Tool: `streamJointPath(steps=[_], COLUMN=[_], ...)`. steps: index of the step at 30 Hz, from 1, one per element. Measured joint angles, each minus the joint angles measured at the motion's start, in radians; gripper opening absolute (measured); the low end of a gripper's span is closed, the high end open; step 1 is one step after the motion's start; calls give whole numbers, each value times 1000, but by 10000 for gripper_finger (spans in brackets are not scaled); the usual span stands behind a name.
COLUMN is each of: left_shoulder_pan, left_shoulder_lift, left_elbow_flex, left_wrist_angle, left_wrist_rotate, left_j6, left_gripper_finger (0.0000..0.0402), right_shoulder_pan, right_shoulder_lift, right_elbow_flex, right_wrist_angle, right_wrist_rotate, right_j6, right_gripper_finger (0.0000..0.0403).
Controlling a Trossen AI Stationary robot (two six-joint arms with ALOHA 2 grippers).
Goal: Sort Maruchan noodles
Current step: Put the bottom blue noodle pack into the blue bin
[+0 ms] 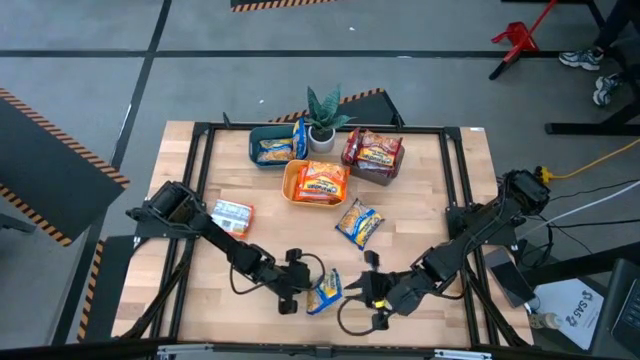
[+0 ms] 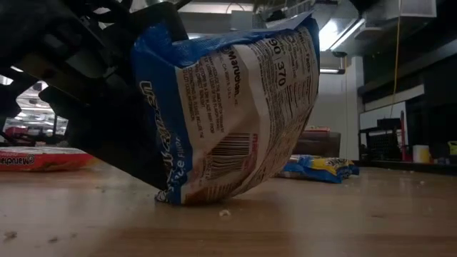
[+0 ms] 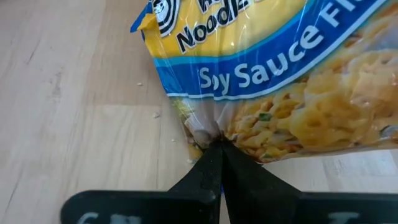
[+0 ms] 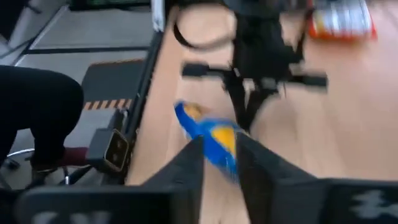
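A wooden table (image 1: 420,180) is carrying three bins and a small plant at its far side. The left arm is reaching low toward the near edge, its left gripper (image 3: 221,148) pinching shut on a corner of the yellow-and-blue noodle packet (image 1: 325,293). The right arm is stretching in from the other side, its right gripper (image 4: 219,155) standing narrowly parted well above the table, to the right of the packet.

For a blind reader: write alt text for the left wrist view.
The left claw, shut, pinches the edge of a yellow-and-blue soy sauce noodle packet. The packet fills most of the view, above a light wooden table.
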Motion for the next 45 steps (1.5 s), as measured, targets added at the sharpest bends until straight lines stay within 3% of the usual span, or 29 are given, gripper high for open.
streamJointPath(steps=[5,11,15,20,32,36,43,45], left_shoulder_pan=[0,0,0,0,2,2,2,2], left_shoulder_lift=[1,2,2,3,3,-3,-64,-112], left_elbow_flex=[-1,-2,-2,-2,-4,-4,-9,-9], left_wrist_angle=[-5,-7,-7,-6,8,19,-24,-76], left_wrist_rotate=[0,-1,-2,-8,-17,-12,5,14], left_j6=[7,7,7,7,6,6,-1,-13], left_gripper_finger=[0,0,0,0,0,0,0,0], right_shoulder_pan=[-33,-73,-78,-88,-98,-96,-98,-97], right_shoulder_lift=[76,187,225,271,356,356,355,355], right_elbow_flex=[39,83,107,116,115,115,116,121], right_wrist_angle=[16,-31,-54,-53,60,64,74,72], right_wrist_rotate=[-66,-136,-100,-70,-94,-84,-70,-71], right_j6=[-198,-278,-344,-433,-552,-511,-431,-409], right_gripper_finger=[183,290,327,340,282,228,89,83])
